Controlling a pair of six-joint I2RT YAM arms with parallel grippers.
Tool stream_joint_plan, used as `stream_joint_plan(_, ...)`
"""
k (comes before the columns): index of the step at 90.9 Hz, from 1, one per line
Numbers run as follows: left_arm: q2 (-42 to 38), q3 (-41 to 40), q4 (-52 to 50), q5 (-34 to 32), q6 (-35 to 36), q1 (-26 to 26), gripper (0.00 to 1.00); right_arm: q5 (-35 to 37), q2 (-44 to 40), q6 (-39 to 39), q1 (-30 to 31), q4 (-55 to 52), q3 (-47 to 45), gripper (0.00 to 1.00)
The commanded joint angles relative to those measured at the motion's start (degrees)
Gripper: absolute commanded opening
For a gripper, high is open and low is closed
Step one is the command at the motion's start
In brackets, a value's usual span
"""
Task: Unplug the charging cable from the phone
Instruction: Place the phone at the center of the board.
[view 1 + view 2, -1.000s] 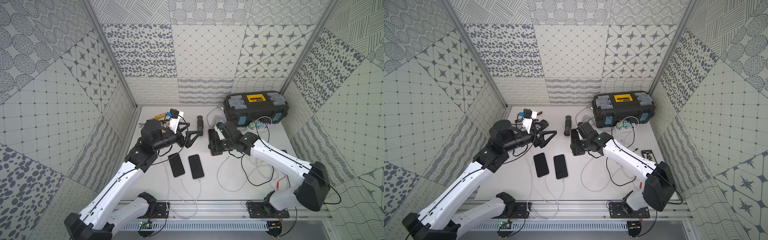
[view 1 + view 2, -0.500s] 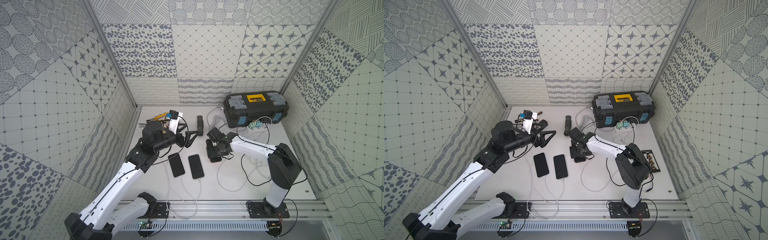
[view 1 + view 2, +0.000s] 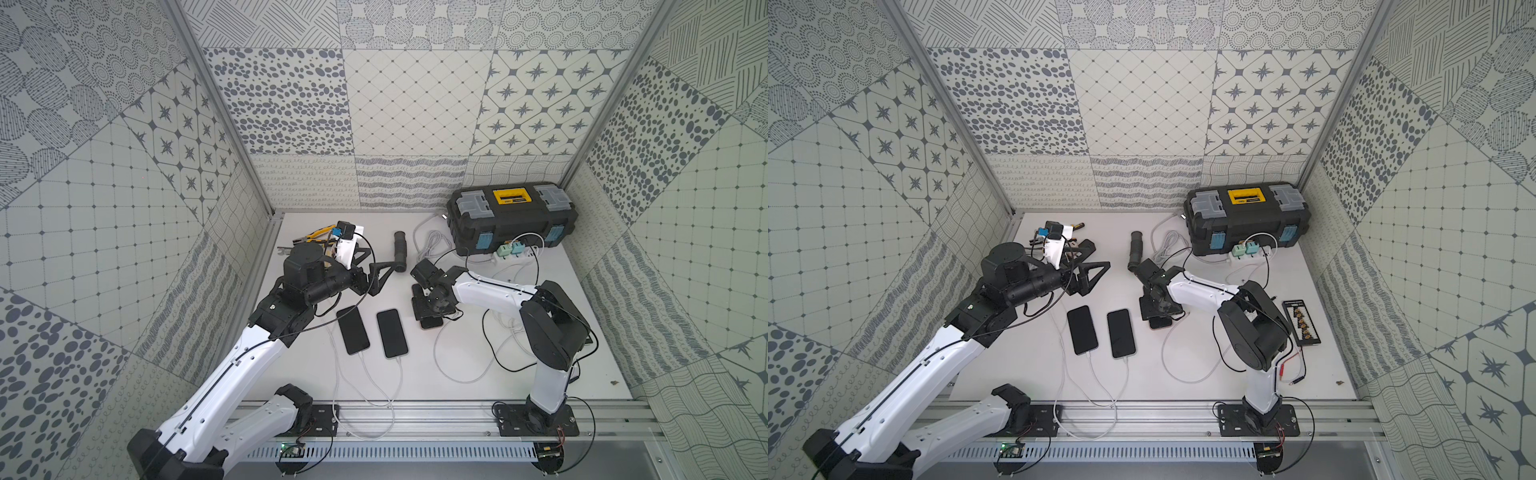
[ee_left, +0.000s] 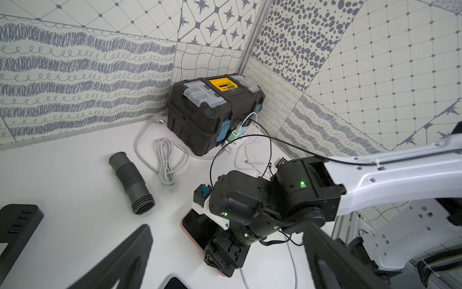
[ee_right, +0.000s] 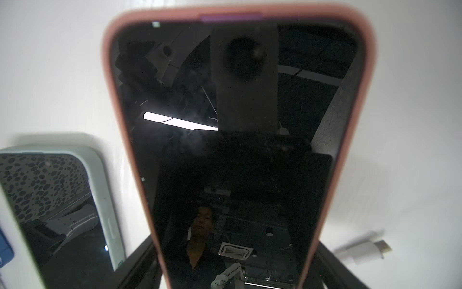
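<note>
Beneath the right gripper (image 3: pixel 430 318): we see the pink-cased phone (image 5: pixel 237 150) lying flat.
Right jaws: apart, straddling its long edges.
Charging cable (image 3: pixel 461 380): we see it trailing from under that gripper.
Left gripper (image 3: pixel 380 259): wide open, aloft, well aside.

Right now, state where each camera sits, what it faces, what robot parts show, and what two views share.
Top views: high in front, looking down on white table; both arms, left gripper, right gripper.
Left wrist: faces the black toolbox with yellow handle; own fingers, right arm.
Right wrist: straight down on the pink-cased phone; own fingers flank it.
Shared: both wrist views show that phone.
</note>
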Motion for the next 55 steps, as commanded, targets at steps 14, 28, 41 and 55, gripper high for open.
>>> stream_joint_plan(14, -0.5, -0.3, -0.3, -0.8, 1.8, 0.3, 0.98, 1.1, 1.4, 0.2, 0.3, 1.5, 1.6, 0.69)
stream_joint_plan(28, -1.2, -0.4, -0.7, -1.4, 2.1, 0.4, 0.98, 1.1, 1.6, 0.2, 0.3, 1.5, 1.6, 0.71)
stream_joint_plan(41, -1.3, -0.4, -0.9, -1.6, 2.2, 0.5, 0.98, 0.9, 1.6, 0.1, 0.3, 1.5, 1.7, 0.75)
stream_joint_plan(55, -1.5, -0.4, -1.2, -1.6, 2.3, 0.6, 0.98, 1.0, 1.3, 0.0, 0.3, 1.5, 1.7, 0.80)
